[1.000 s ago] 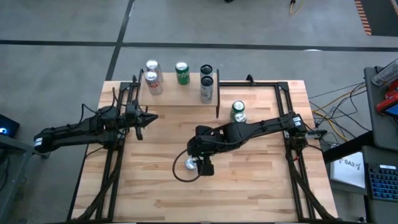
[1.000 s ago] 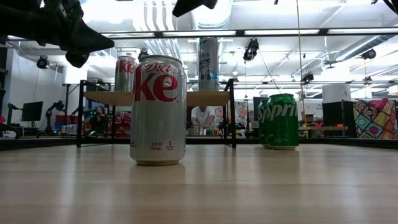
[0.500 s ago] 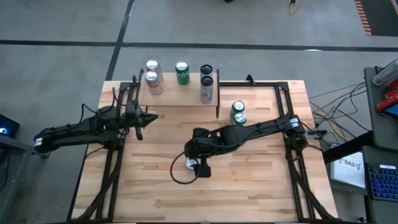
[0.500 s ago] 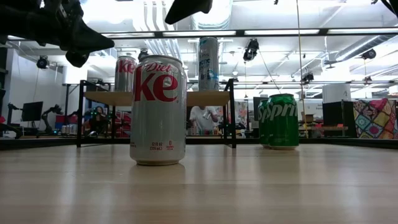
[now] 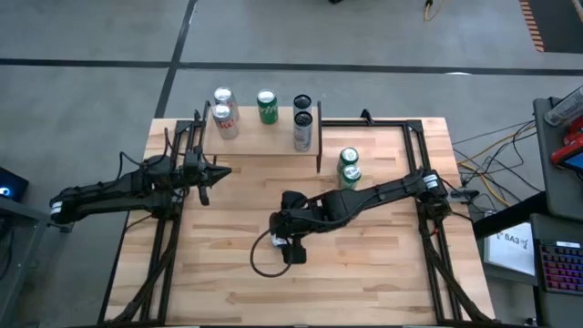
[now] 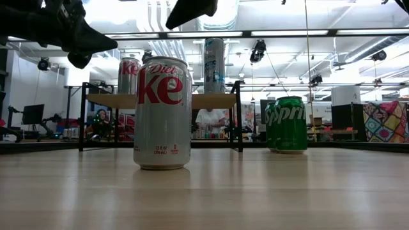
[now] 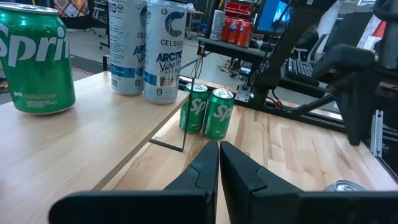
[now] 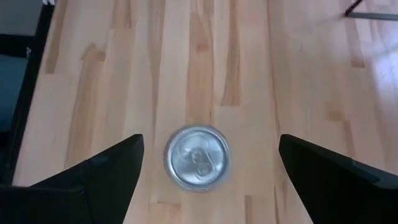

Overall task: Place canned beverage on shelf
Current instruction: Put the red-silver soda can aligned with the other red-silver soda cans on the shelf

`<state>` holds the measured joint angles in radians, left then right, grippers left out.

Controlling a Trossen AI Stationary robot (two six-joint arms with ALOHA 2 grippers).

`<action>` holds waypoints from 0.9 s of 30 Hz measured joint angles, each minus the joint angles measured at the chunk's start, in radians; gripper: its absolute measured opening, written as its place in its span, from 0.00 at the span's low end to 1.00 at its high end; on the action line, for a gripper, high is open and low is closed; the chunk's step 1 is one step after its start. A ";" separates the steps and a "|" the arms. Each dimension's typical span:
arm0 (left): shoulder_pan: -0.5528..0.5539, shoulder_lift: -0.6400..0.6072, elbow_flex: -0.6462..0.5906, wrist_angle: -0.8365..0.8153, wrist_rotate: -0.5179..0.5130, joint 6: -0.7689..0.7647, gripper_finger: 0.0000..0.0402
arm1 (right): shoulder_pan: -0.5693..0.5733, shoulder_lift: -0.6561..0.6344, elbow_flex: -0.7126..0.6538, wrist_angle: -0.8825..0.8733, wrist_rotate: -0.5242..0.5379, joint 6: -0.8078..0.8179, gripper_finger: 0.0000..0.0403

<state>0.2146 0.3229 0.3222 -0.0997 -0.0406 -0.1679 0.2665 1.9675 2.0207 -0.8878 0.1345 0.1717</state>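
Left claw [image 5: 219, 170] waits pinched together over the table's [image 5: 383, 273] left side, beside the shelf [image 5: 264, 137]. Already up on the shelf: two Diet Coke cans [image 5: 224, 117], a Sprite can [image 5: 267, 107] and two tall Celsius cans [image 5: 302, 128]. Mid-table, the silver Diet Coke can [image 8: 198, 157] stands upright, right claw [image 8: 208, 165] spread wide directly above it (nothing gripped yet). Further right, two green Sprite cans [image 5: 350, 167] wait on the table. My read: partway there, the grasp comes next.
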 joint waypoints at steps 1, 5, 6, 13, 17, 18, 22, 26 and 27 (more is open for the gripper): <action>0.000 0.000 0.000 0.001 0.000 0.001 0.00 | 0.000 0.000 -0.009 0.010 0.000 0.002 0.90; 0.000 0.000 0.000 0.003 0.000 0.002 0.00 | 0.001 0.000 -0.040 0.011 0.000 0.023 0.90; 0.000 0.000 0.000 0.003 0.000 0.002 0.00 | 0.000 0.000 -0.046 0.012 0.001 0.031 0.90; 0.000 0.000 0.000 0.003 0.000 0.002 0.00 | 0.011 0.000 -0.077 0.007 0.006 0.064 0.90; 0.000 0.000 0.000 0.003 0.000 0.002 0.00 | 0.023 0.000 -0.078 -0.032 0.005 0.074 0.90; 0.000 0.000 0.000 0.003 0.000 0.002 0.00 | 0.024 0.000 -0.078 -0.045 0.005 0.084 0.90; 0.000 0.000 0.000 0.003 0.000 0.002 0.00 | 0.026 0.000 -0.070 -0.105 -0.002 0.133 0.90; 0.000 0.000 0.000 0.003 0.000 0.002 0.00 | 0.031 0.000 -0.070 -0.072 -0.003 0.112 0.90; 0.000 0.000 0.000 0.003 0.000 0.002 0.00 | 0.031 0.000 -0.070 -0.060 -0.003 0.107 0.90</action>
<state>0.2146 0.3229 0.3222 -0.0971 -0.0410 -0.1658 0.2974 1.9675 1.9510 -0.9478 0.1310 0.2790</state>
